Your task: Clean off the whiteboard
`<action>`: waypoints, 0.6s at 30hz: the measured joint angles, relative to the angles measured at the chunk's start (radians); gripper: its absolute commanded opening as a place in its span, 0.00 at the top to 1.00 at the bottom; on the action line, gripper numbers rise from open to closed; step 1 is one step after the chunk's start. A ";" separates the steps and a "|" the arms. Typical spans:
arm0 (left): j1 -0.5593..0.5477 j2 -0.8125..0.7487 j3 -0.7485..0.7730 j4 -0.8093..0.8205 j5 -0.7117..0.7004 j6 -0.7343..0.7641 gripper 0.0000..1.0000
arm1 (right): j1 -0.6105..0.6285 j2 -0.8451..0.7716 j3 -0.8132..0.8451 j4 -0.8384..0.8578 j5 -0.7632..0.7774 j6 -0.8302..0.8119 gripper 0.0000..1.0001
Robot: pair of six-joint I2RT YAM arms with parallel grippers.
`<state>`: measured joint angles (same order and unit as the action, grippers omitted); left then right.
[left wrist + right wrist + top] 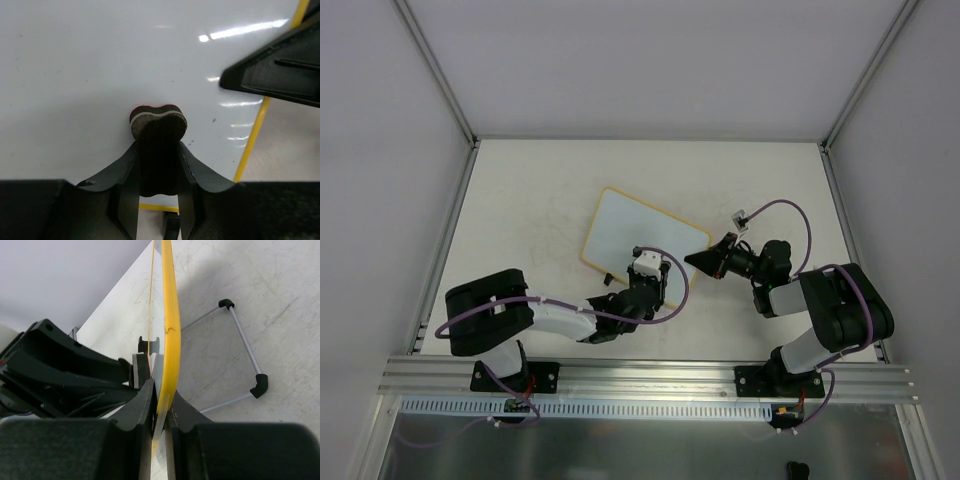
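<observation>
White tabletop (520,200), whiteboard (630,225), left fingers (127,170) pinching black eraser (159,130) against it, right fingers (142,405) pinching its yellow frame

Right gripper (159,407) jaws clamped on whiteboard (170,315) yellow frame.

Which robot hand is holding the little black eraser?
The left hand grips the small black bone-shaped eraser against the white yellow-framed board; the right hand only pinches that board's edge.
</observation>
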<state>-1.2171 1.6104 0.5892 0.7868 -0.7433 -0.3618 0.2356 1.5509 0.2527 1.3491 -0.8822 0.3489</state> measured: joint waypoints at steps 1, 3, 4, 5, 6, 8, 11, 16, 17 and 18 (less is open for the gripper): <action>-0.014 0.011 0.006 0.002 -0.003 -0.008 1.00 | 0.000 0.000 0.000 0.000 0.000 0.000 1.00; -0.028 0.024 0.008 0.004 -0.007 -0.024 1.00 | 0.000 0.000 0.000 0.000 0.001 0.000 1.00; -0.028 0.026 0.008 0.004 -0.006 -0.036 1.00 | 0.000 0.000 0.000 0.000 0.001 0.000 1.00; -0.028 0.026 0.008 0.003 -0.006 -0.048 1.00 | 0.000 0.000 0.000 0.000 0.001 0.000 1.00; -0.028 0.026 0.008 0.003 -0.003 -0.056 1.00 | 0.000 0.000 0.000 -0.001 0.002 0.000 1.00; -0.028 0.026 0.006 0.003 0.000 -0.075 1.00 | 0.000 0.000 0.000 -0.002 0.003 0.000 1.00; -0.030 0.026 0.001 0.007 -0.005 -0.096 1.00 | 0.000 0.000 0.000 -0.002 0.003 0.000 1.00; -0.021 0.003 -0.050 0.014 -0.009 -0.130 1.00 | 0.000 0.000 0.000 0.000 -0.002 0.000 1.00; -0.015 -0.006 -0.068 0.016 -0.008 -0.140 1.00 | 0.000 0.000 0.000 0.000 -0.002 0.000 1.00; -0.008 -0.016 -0.085 0.017 -0.009 -0.148 1.00 | 0.000 0.000 0.000 0.000 -0.002 0.000 1.00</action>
<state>-1.2247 1.5944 0.5045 0.8040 -0.7521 -0.5095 0.2359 1.5509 0.2527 1.3491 -0.8837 0.3489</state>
